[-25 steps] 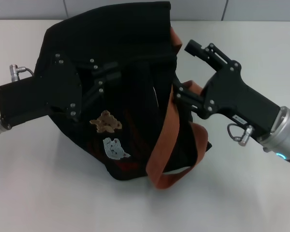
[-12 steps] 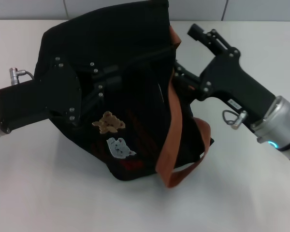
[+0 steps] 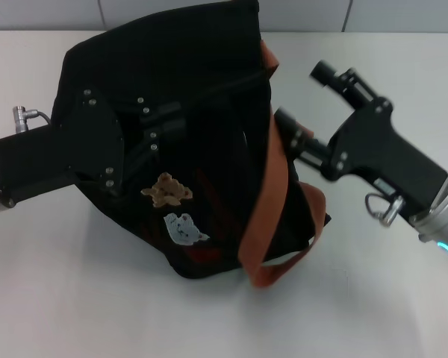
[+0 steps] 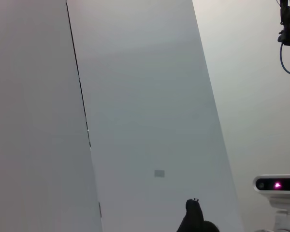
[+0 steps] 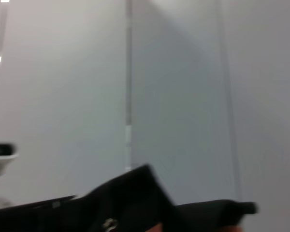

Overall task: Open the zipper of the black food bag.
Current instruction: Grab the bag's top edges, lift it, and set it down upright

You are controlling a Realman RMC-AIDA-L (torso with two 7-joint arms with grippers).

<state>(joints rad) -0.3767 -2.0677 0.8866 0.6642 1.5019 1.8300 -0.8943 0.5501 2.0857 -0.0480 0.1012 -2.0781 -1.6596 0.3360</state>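
The black food bag (image 3: 201, 67) lies tilted on the white table, its tan bear patch (image 3: 166, 190) and pale blue bear patch (image 3: 184, 228) facing up. The zipper (image 3: 224, 87) shows as a dark ridge across the upper face; I cannot make out its pull tab. My left gripper (image 3: 168, 119) comes in from the left and is shut on the bag's fabric near the zipper. My right gripper (image 3: 305, 97) is open just right of the bag, its nearer fingertip (image 3: 285, 119) by the orange-brown strap (image 3: 267, 194). A black edge of the bag (image 5: 135, 193) fills the bottom of the right wrist view.
The white table (image 3: 67, 298) extends around the bag, with a tiled wall (image 3: 45, 13) at the back. An orange strap loop (image 3: 284, 268) hangs off the bag's near right corner. The left wrist view shows mostly wall panels (image 4: 135, 96) and a mounted camera (image 4: 278, 184).
My right gripper has moved only slightly to the right and is still at the bag's right edge. The left gripper and the bag have barely moved.
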